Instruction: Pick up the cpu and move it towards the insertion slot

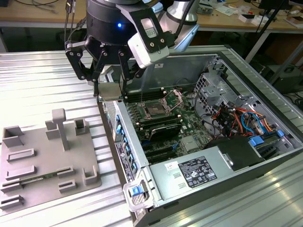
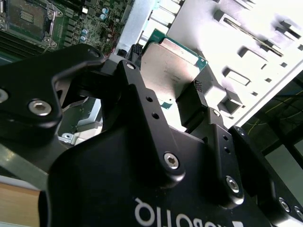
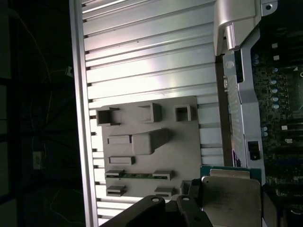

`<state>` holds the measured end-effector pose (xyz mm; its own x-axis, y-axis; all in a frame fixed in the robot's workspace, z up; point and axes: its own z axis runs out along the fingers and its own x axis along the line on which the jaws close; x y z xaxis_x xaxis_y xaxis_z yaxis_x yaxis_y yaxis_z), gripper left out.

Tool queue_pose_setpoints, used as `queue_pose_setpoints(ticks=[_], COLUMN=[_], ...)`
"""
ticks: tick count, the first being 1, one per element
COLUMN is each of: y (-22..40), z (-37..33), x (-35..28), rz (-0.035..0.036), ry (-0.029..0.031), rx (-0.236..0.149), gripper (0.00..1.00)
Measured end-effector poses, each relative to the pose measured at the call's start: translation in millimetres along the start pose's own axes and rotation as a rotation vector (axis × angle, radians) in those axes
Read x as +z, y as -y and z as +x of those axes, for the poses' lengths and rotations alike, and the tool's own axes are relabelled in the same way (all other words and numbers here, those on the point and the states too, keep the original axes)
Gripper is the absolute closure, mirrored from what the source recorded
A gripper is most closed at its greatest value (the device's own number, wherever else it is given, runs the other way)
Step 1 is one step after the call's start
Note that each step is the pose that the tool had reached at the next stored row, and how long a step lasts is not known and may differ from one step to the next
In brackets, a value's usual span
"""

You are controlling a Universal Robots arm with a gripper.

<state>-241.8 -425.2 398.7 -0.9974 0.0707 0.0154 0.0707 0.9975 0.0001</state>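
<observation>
My gripper [image 1: 111, 92] is shut on the cpu [image 1: 111, 90], a small flat square chip with a pale metal top, held by two opposite edges. It hangs above the left wall of the open computer case, at the case's corner. In the second wrist view the cpu [image 2: 173, 71] sits between the black fingertips [image 2: 199, 90]; the first wrist view has the cpu [image 3: 232, 198] over the case edge. The insertion slot [image 1: 155, 109] is a dark square socket with its metal frame lifted, on the green board to the exterior view's right of the gripper, also seen as the slot [image 2: 26, 19].
A grey tray [image 1: 47, 156] with raised plastic blocks lies on the ribbed metal table at the exterior view's left. The case [image 1: 199, 170] holds long black memory slots [image 1: 161, 127], a drive cage, cables and a power supply. Workbenches stand behind.
</observation>
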Motion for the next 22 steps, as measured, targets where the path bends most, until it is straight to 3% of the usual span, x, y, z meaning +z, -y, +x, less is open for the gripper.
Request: queue_pose_setpoints(ticks=[22], y=[-0.7], z=[-9.6], x=[0.2], rz=[0.0022], ry=[0.0002], rx=[0.000], gripper=[0.45])
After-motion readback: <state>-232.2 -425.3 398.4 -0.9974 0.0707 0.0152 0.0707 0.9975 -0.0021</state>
